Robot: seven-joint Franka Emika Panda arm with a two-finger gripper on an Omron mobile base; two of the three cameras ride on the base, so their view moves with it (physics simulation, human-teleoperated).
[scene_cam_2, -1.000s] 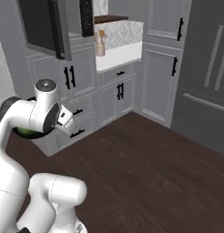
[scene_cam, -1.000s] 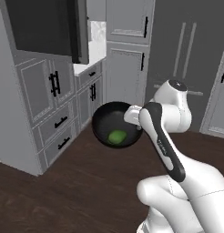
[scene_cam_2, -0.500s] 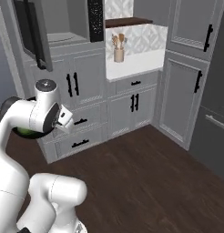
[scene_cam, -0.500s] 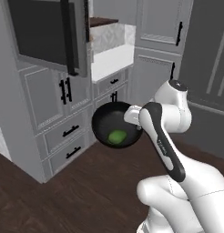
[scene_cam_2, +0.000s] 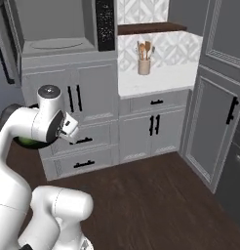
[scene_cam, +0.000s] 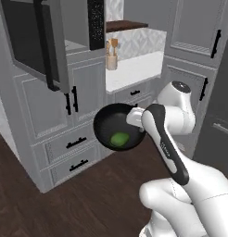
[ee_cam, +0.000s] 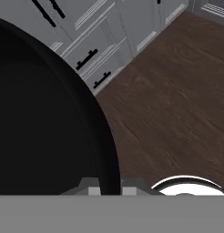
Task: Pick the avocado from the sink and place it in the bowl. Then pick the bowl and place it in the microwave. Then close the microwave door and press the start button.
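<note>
grey cabinet fronts [scene_cam_2: 97, 146] with black handles run along the wall above a dark wood floor [scene_cam_2: 156, 195]. set into them at the upper left is the microwave [scene_cam_2: 63, 29], its light grey interior and round turntable on show and its black control panel [scene_cam_2: 105, 24] on the right side. the microwave door [scene_cam: 34, 39] stands swung open toward the left base view, dark glass in a grey frame with a long black bar handle. to the right of the microwave a pale surface [scene_cam_2: 156, 78] carries a small holder of wooden utensils [scene_cam_2: 144, 61] against a patterned backsplash.

in front of the lower drawers the white arm holds the bowl [scene_cam: 118, 127] in the air, lower than the microwave opening and tipped so its glossy black inside faces the left base view. the tool [scene_cam: 134, 117] is clamped narrow on the bowl's right rim; in the hand view the black rim passes between the fingertips [ee_cam: 89, 189]. the avocado [scene_cam: 119, 139] lies inside the bowl, low against its wall.
</note>
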